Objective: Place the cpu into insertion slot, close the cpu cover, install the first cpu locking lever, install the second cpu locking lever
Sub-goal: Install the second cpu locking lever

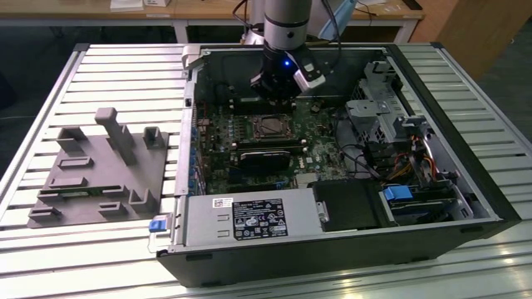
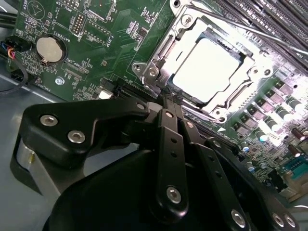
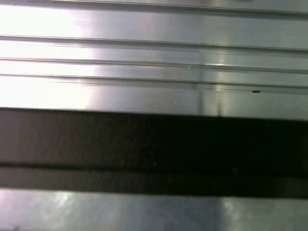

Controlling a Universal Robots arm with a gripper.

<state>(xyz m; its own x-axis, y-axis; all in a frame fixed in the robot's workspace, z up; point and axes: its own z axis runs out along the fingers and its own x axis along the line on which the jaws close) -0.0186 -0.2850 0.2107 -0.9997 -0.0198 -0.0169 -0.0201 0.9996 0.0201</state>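
Gripper: the gripper (image 1: 278, 99) hangs over the motherboard (image 1: 249, 146) inside the open computer case (image 1: 465, 187), just beyond the socket's far edge in the exterior view. In the second wrist view its black linkage (image 2: 166, 144) tapers to a point right at the socket's near corner.
Jaws: they look drawn together at the tips, with nothing between them.
Cpu: the cpu (image 2: 207, 65) lies flat in the insertion slot (image 1: 270, 128), its pale metal top showing bright through the frame's window.
Cpu cover: the cpu cover (image 2: 250, 67) appears to lie down over the chip's edges, its silver frame around the bright square; whether it is fully seated I cannot tell.
Locking levers: thin wire levers (image 2: 231, 21) run along the socket's sides; whether they are latched is not clear.
Handling, cpu: light, stiff and flat; I judge it fragile on its underside and best taken by two opposite edges, never pressed on top.
Handling, cover and levers: thin sheet metal and springy wire, stiff but easily bent; the cover is best pushed at its free edge, a lever at its bent end.
Risk: smooth metal may slip from the tips.
Elsewhere: a grey fixture (image 1: 99, 168) sits on the slatted table (image 1: 116, 68) beside the case.
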